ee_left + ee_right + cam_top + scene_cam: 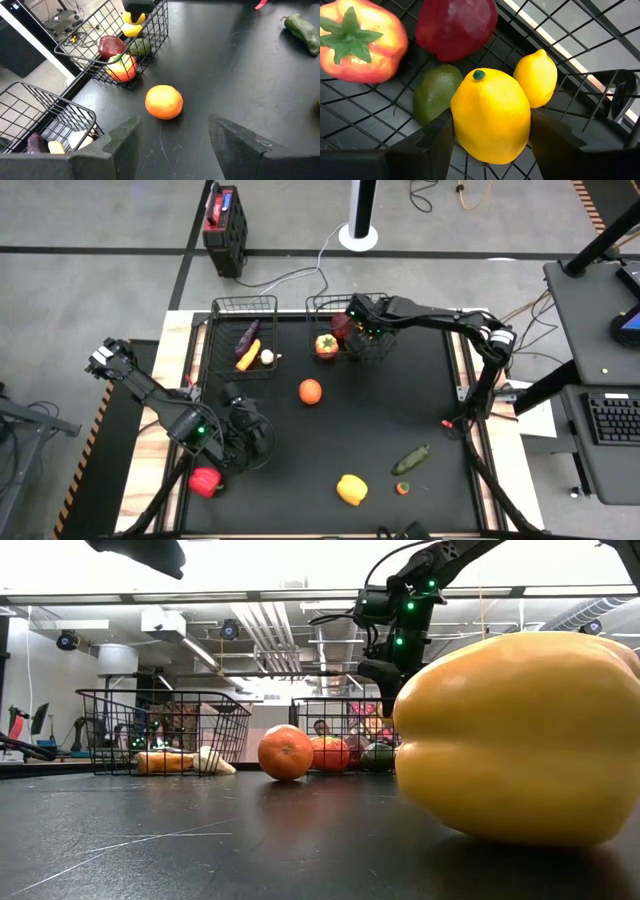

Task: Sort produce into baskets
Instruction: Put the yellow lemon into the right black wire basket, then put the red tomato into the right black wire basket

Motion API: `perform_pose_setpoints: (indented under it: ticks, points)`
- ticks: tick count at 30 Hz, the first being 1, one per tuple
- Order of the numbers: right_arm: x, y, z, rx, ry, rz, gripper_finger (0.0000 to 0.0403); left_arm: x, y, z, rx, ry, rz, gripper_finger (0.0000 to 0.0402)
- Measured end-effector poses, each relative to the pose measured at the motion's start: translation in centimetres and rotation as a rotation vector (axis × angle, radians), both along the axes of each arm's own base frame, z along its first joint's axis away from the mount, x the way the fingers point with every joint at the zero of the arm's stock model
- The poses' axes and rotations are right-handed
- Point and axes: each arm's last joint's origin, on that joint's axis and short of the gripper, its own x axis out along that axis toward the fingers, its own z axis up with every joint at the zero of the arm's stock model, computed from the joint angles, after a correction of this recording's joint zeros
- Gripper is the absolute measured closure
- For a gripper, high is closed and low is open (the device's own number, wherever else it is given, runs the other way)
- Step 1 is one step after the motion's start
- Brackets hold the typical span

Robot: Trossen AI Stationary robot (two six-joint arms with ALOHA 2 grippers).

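Note:
My right gripper [490,145] is shut on a yellow lemon [490,115] over the right-hand wire basket [372,348] at the table's far side. Below it in that basket lie a second lemon [535,77], a green fruit [435,92], an orange-red pepper [360,42] and a dark red piece [455,25]. The left basket [222,340] holds an eggplant [247,335], a yellow piece and a garlic [267,356]. My left gripper [175,145] stands open above the table's near left, facing an orange [164,102] on the mat. My right gripper pinches the lemon by its two opposite sides [462,132], one finger [437,140] on each. The fingers slant steeply down from above into the basket. The lemon's green-dotted end [479,75] points away from the wrist. Whether it rests on the produce below, I cannot tell.
On the black mat lie a yellow pepper [351,489], a green vegetable [410,459], a small carrot piece [402,488] and a red pepper [205,480] by the left arm. The middle of the mat around the orange [310,391] is free.

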Motion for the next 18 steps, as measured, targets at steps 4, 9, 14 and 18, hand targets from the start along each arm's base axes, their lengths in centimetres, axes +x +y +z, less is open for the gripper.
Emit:
perform_pose_setpoints:
  ticks: [4, 9, 14, 18]
  points:
    - [0.01, 0.01, 0.0, 0.0, 0.0, 0.0, 0.0166, 0.0, 0.01, -0.01, 0.0, 0.0, 0.0, 0.0196]
    - [0.0, 0.0, 0.0, 0.0, -0.001, 0.0, 0.0136, 0.0, 0.01, -0.01, 0.0, 0.0, 0.0, 0.0196]
    - [0.01, 0.0, 0.0, 0.002, -0.001, 0.0, 0.0122, -0.01, 0.01, -0.1, 0.001, 0.0, 0.001, 0.0196]
    - [0.02, 0.02, 0.0, 0.001, 0.001, 0.01, 0.0122, 0.0, 0.01, -0.35, 0.002, 0.001, 0.001, 0.0196]
